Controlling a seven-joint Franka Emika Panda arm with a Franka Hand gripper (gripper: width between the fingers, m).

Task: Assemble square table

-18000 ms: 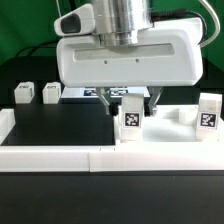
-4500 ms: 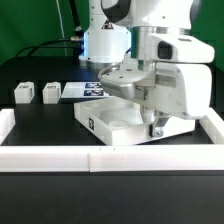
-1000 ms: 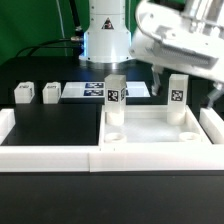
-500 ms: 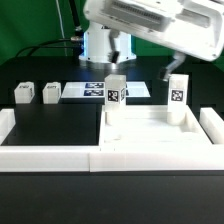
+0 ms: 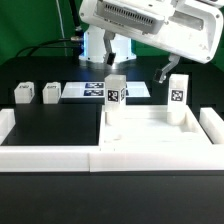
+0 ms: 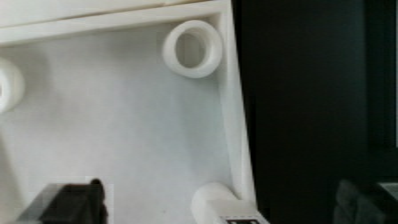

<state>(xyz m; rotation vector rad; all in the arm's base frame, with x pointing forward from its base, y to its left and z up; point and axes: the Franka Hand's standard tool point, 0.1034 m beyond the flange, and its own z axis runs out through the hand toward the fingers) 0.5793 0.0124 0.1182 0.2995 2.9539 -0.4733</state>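
Observation:
The square table's white top [image 5: 150,135] lies at the exterior view's right, hollow side up. Two white legs stand upright in its far corners, one [image 5: 115,96] at the left and one [image 5: 178,97] at the right, each showing a tag. Two more legs [image 5: 23,93] [image 5: 50,93] lie loose at the exterior view's left. My gripper [image 5: 190,76] hangs open just above and behind the left leg, touching nothing. In the wrist view the gripper [image 6: 228,208] straddles that leg [image 6: 224,205] from above, over the top's inner floor [image 6: 125,130] and a corner hole [image 6: 192,47].
The marker board [image 5: 92,90] lies behind the top, near the robot base [image 5: 105,45]. A long low white border wall [image 5: 60,157] runs along the front, with side pieces at the left [image 5: 5,122] and right [image 5: 213,125]. Black table surface [image 5: 55,120] lies between.
The hand has lifted higher and its body has swung toward the exterior view's left. The top has been turned around, taking both upright legs from its front to its far corners.

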